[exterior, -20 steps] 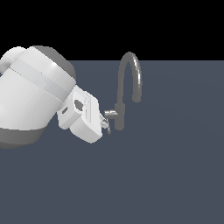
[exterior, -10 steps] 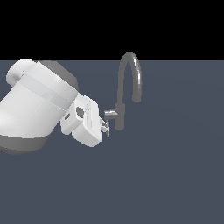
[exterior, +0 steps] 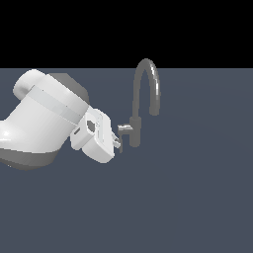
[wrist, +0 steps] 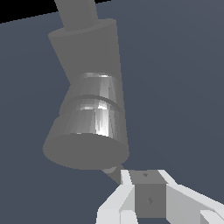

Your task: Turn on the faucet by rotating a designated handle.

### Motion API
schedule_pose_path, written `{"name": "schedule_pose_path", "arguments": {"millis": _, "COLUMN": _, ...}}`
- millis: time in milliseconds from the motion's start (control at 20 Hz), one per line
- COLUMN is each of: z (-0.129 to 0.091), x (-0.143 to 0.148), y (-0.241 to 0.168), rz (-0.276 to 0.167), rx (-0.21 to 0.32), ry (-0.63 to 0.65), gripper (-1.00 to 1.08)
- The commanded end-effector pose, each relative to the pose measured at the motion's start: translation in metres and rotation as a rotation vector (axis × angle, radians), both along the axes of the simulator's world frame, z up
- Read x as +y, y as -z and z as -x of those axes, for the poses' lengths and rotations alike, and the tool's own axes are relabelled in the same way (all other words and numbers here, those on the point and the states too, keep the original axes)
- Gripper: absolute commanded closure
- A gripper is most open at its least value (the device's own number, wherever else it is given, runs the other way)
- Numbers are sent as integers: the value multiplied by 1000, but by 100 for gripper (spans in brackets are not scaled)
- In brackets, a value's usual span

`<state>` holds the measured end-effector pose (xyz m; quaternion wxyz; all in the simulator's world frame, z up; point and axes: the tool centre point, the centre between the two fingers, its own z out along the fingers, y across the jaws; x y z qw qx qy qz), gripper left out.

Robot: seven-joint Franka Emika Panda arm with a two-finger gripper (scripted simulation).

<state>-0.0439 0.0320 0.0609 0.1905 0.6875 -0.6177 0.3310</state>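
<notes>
The faucet stands upright on the dark table, near the middle of the exterior view, its arched spout curling over toward 3 o'clock. The handle sticks out of the body toward 9 o'clock, a short shiny stub with a slim rod at its end.

The tool sits at about 8 o'clock from the faucet body, its tips right at the handle's outer end. In the exterior view they look to be touching or just beside the rod, but the pictures do not settle which. The wrist view shows the faucet body very close and large, with white fingers at the frame's edge and a dark piece between them, possibly the handle's rod. Whether the jaws are clamped on it, closed beside it or slightly parted cannot be told.

As a judgement, the approach looks done: the tool has reached the handle. Any rotation cannot be read from these pictures, so the turning itself should be counted as left to do.
</notes>
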Motion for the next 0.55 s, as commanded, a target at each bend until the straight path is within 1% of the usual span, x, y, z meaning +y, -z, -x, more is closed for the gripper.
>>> {"name": "schedule_pose_path", "arguments": {"millis": 0, "z": 2, "x": -8, "y": 15, "rz": 16, "rx": 18, "ry": 12, "gripper": 108}}
{"name": "schedule_pose_path", "arguments": {"millis": 500, "z": -11, "x": -12, "y": 37, "rz": 22, "rx": 16, "ry": 41, "gripper": 108}}
